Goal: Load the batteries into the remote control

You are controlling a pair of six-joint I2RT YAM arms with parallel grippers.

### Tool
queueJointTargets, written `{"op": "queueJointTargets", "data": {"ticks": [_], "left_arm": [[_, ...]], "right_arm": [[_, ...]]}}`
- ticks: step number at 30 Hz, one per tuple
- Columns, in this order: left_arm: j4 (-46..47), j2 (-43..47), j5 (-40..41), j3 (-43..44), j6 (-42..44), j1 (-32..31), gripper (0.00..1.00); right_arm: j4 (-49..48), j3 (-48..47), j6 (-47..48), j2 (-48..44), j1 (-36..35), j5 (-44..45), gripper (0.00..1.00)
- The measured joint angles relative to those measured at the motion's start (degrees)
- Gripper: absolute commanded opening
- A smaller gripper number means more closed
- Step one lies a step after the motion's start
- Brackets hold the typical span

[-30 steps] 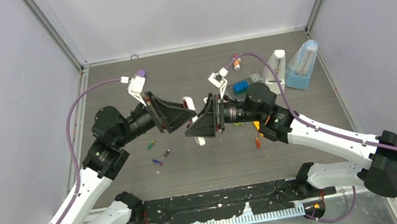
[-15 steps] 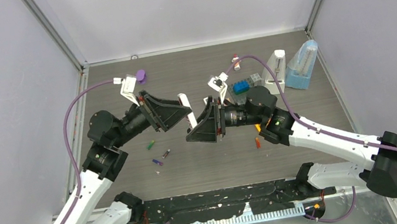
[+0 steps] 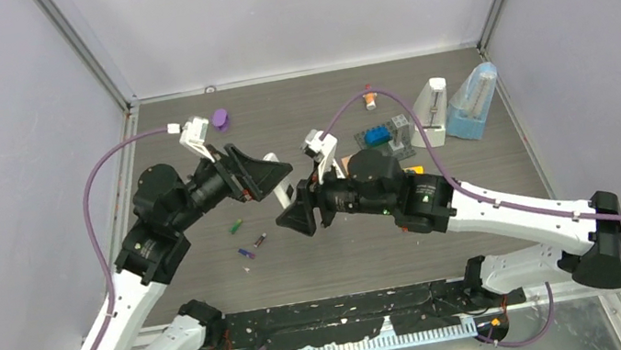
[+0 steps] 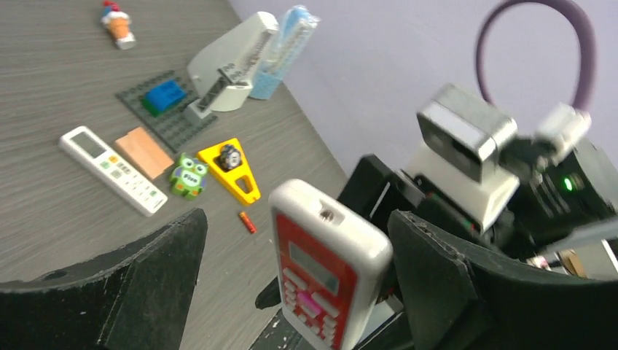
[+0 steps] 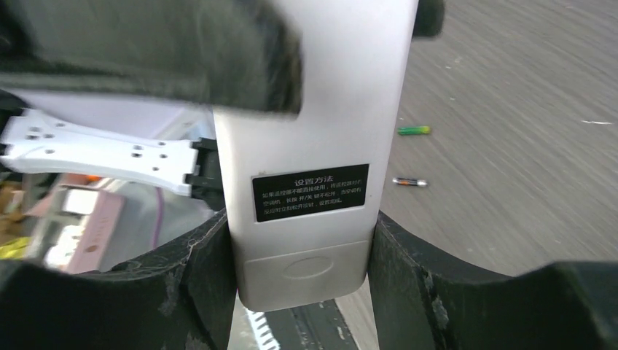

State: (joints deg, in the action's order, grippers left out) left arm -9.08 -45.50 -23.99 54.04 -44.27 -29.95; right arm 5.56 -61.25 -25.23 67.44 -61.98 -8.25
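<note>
Left end effector: open wide, holding nothing. Its two black fingers stand on either side of the remote control, with a clear gap on one side only.
Right end effector: closed on the remote control, pressing both long edges near one end. It faces my left end effector, close to it and above the table.
Remote control: off the table and carried by my right end effector alone. Its free end reaches in between my left fingers. The red button face is turned to my left wrist camera. The white back, with a black label and a panel bearing an oval dent, is turned to my right one.
Green battery: on the table below my left end effector, toward my bases.
Dark-and-silver battery: just beside the green one, a little nearer my bases.
Purple battery: near those two, the closest of them to my bases.
Red-orange battery: on the table beyond my left end effector, just off the tip of a yellow triangle.
Second remote: white, flat on the table, off to the side of an owl figure.
</note>
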Motion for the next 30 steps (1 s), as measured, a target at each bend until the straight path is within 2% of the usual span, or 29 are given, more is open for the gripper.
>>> {"op": "queueJointTargets", "data": {"ticks": [3,5,13,20,23,25,26,30], "left_arm": [[-7.5,-1.1,3.7,4.8,0.9,0.0,0.72],[-11.3,-2.1,5.4,7.2,1.1,0.0,0.66],[-23.5,-5.7,6.7,9.8,1.3,0.0,0.58],[-27.8,-6.7,6.2,9.8,1.4,0.0,0.55],[-27.8,-7.3,5.5,9.8,1.0,0.0,0.61],[-27.4,-7.5,4.8,9.7,0.5,0.0,0.61],[-26.9,-7.5,4.3,9.5,0.0,0.0,0.59],[-25.4,-7.5,2.8,8.6,-1.2,0.1,0.35]], "right_arm": [[3.3,-1.7,4.1,1.7,-3.7,8.7,0.24],[5.7,-2.4,6.6,3.1,-5.5,14.0,0.24],[11.9,-3.9,14.4,7.0,-8.2,27.5,0.24],[12.0,-3.9,18.4,7.0,-8.2,30.0,0.26],[11.7,-3.8,19.7,7.0,-8.4,29.5,0.27],[11.4,-3.7,20.6,7.0,-8.5,29.0,0.27],[11.1,-3.7,21.0,7.0,-8.6,28.7,0.27],[10.4,-3.3,22.1,6.9,-8.6,27.8,0.28]]}}
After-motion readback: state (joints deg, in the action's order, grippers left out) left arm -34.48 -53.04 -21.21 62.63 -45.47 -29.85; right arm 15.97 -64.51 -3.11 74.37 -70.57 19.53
